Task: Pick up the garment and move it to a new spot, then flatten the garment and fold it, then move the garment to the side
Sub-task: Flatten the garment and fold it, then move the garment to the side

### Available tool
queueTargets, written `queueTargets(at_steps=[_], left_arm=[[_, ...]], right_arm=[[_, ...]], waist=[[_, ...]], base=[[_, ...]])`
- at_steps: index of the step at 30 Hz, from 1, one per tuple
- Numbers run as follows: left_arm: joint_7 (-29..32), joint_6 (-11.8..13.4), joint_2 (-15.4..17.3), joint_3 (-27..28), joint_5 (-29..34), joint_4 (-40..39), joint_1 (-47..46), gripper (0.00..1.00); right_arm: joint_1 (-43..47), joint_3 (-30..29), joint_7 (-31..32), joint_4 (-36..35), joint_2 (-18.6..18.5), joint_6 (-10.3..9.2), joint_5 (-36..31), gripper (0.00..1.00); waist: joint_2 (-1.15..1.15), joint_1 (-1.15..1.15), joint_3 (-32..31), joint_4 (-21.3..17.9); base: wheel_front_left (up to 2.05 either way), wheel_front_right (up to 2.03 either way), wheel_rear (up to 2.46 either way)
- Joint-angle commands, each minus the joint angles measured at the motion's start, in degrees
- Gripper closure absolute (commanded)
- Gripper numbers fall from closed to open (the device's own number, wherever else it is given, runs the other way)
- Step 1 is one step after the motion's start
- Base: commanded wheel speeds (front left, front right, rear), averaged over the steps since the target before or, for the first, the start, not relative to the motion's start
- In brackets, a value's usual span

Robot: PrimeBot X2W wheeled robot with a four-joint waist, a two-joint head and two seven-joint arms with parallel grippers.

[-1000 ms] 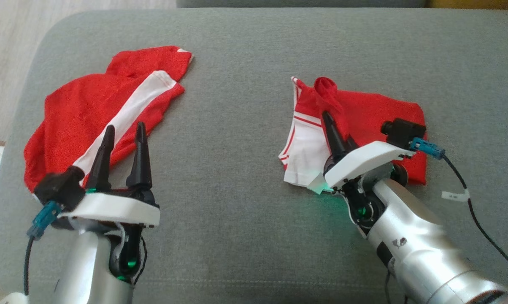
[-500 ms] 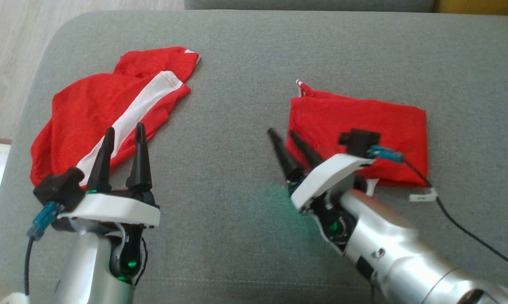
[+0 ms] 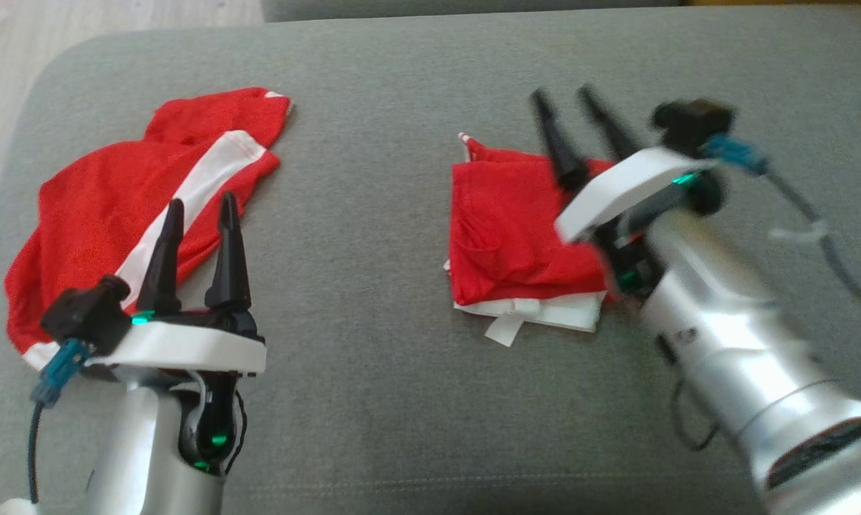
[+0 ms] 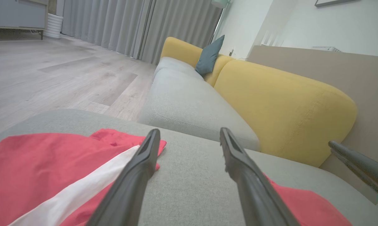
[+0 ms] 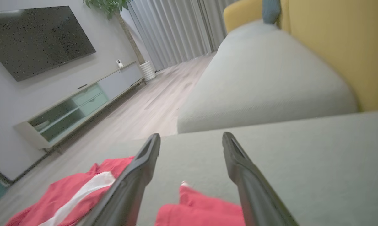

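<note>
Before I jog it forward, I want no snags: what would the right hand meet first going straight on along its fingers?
Likely the bare grey cushion: the open right hand points beyond the folded garment's far edge, low over the seat. Otherwise the way looks free; depth is unclear.

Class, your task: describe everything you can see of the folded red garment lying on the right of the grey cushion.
The folded garment is a roughly oblong packet of soft red cloth, lightly creased. A white layer shows along its near edge, with a small white tab sticking out. It lies flat on the grey cushion. The right gripper, open, reaches over its far right side; whether they touch I cannot tell.
</note>
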Motion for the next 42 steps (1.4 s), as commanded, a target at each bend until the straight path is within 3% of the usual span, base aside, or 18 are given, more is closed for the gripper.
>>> queueTargets(at_steps=[1, 5, 8, 14, 21, 31, 42], left_arm=[[-0.3, 0.16, 0.69, 1.66, -0.65, -2.54, -1.33, 0.0], [-0.3, 0.01, 0.69, 1.36, -0.98, -4.73, -1.41, 0.0], [-0.3, 0.05, 0.69, 1.12, -0.86, -5.57, -1.15, 0.0], [-0.3, 0.08, 0.69, -0.12, 0.15, -5.85, -0.09, 0.0], [-0.3, 0.06, 0.69, -1.19, 1.69, -6.09, 1.31, 0.0], [-0.3, -0.22, 0.69, -1.43, 2.6, -6.57, 1.37, 0.0], [-0.3, -0.82, 0.69, -2.77, 2.67, -5.69, 0.0, 0.0]], right_arm=[[-0.21, -2.58, -0.77, -2.49, -0.48, 0.2, -4.41, 0.0], [7.12, -17.28, -0.77, -12.83, -3.68, 0.2, -23.2, 0.0], [14.94, -26.0, -0.77, -22.26, -2.95, 0.2, -34.18, 0.0], [27.93, -34.78, -0.77, -35.07, 0.31, 0.2, -45.36, 0.0], [34.36, -36.9, -0.77, -39.61, 1.31, 0.2, -45.34, 0.0], [35.71, -36.22, -0.77, -41.13, 1.36, 0.2, -42.29, 0.0], [31.16, -39.34, 3.04, -31.23, 1.36, 0.2, -38.28, 0.0]], waist=[[0.0, 0.0, 0.18, -0.69], [0.0, 0.0, 0.28, -2.05], [0.0, 0.0, 0.14, -2.89], [0.0, 0.0, -0.21, -3.76], [0.0, 0.0, -0.11, -4.28], [0.0, 0.0, 0.73, -4.04], [0.0, 0.0, 3.91, -1.41]], base=[[0.0, 0.0, 0.0], [0.0, 0.0, 0.0], [0.0, 0.0, 0.0], [0.0, 0.0, 0.0], [0.0, 0.0, 0.0], [0.0, 0.0, 0.0], [0.0, 0.0, 0.0]])
